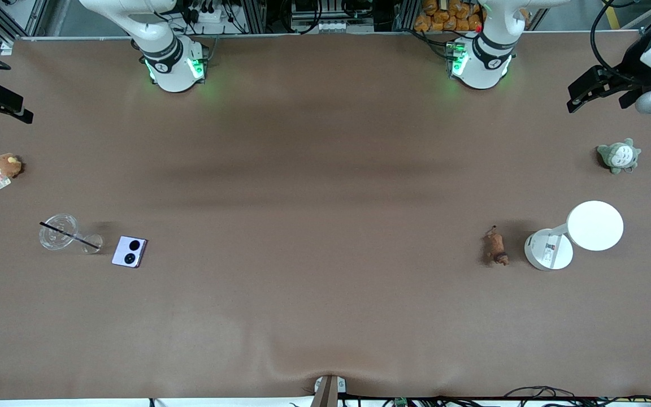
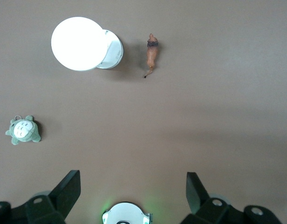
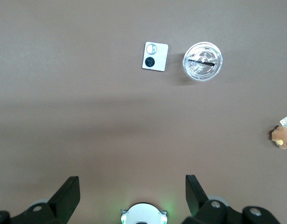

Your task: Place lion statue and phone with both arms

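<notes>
The lion statue, small and reddish-brown, lies on the table toward the left arm's end, beside a white lamp; it also shows in the left wrist view. The lavender phone, folded with two black circles up, lies toward the right arm's end beside a clear cup; it also shows in the right wrist view. My left gripper hangs open and empty high over its end of the table. My right gripper hangs open and empty high over its end.
A white round-headed lamp stands beside the lion. A grey-green plush lies farther from the front camera than the lamp. A clear cup with a black straw lies beside the phone. A brown plush with a tag lies near the table's edge.
</notes>
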